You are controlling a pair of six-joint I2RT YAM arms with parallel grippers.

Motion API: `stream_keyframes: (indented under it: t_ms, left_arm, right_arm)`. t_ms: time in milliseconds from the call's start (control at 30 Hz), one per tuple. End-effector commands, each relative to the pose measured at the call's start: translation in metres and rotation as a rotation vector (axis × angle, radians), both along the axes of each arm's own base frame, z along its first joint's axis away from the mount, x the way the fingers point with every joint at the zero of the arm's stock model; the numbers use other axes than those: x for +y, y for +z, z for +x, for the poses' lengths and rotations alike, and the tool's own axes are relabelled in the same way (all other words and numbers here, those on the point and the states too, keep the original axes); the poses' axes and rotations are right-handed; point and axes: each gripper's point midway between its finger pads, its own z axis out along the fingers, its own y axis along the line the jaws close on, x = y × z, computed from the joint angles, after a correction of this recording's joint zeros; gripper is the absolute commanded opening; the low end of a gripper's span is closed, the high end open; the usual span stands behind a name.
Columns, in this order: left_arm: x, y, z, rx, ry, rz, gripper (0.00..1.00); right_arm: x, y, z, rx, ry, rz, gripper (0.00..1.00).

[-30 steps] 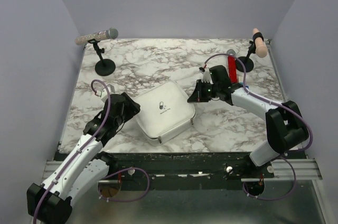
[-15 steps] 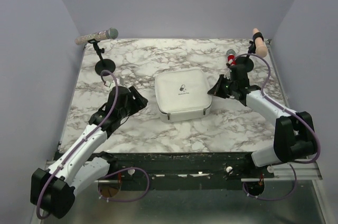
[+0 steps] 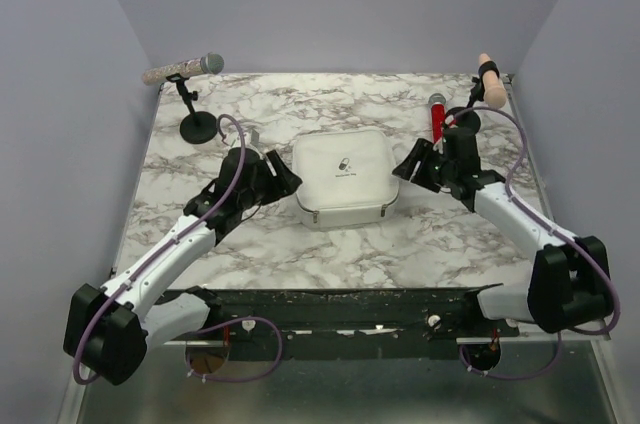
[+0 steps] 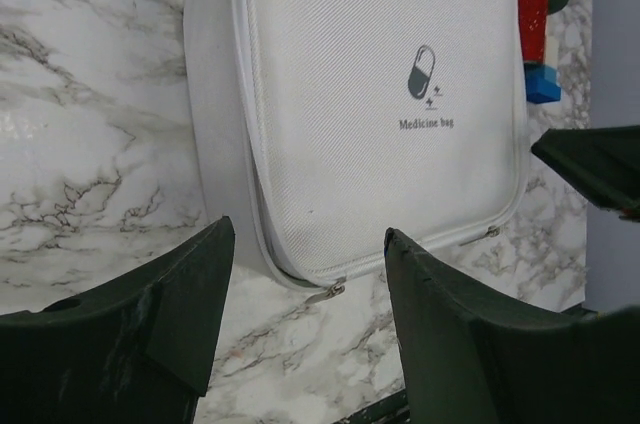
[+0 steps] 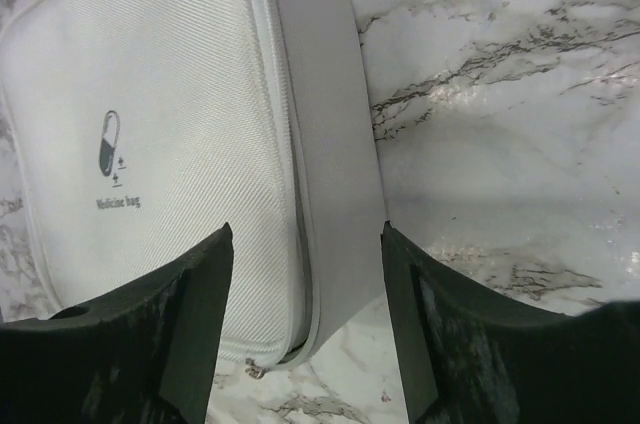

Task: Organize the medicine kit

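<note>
I see the kit lying flat and zipped shut around the middle of the bench, its pill logo facing up. My left end effector sits just beside the kit's left side, released and holding nothing. My right end effector sits just beside the kit's right side, likewise released and empty. A red cylinder is toward the far right corner.

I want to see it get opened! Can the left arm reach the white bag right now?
Probably yes. The left end effector is open and points straight at the side of the white bag, already close to it. Nothing lies between them, so the way looks free.
</note>
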Motion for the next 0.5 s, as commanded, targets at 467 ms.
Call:
stream_keyframes:
  t_ms: [467]
  left_arm:
    - [-0.052,0.048,0.036,-0.076,-0.056,-0.121,0.71]
  right_arm:
    - [0.007,-0.004,-0.082,-0.101,0.231,-0.303,0.73]
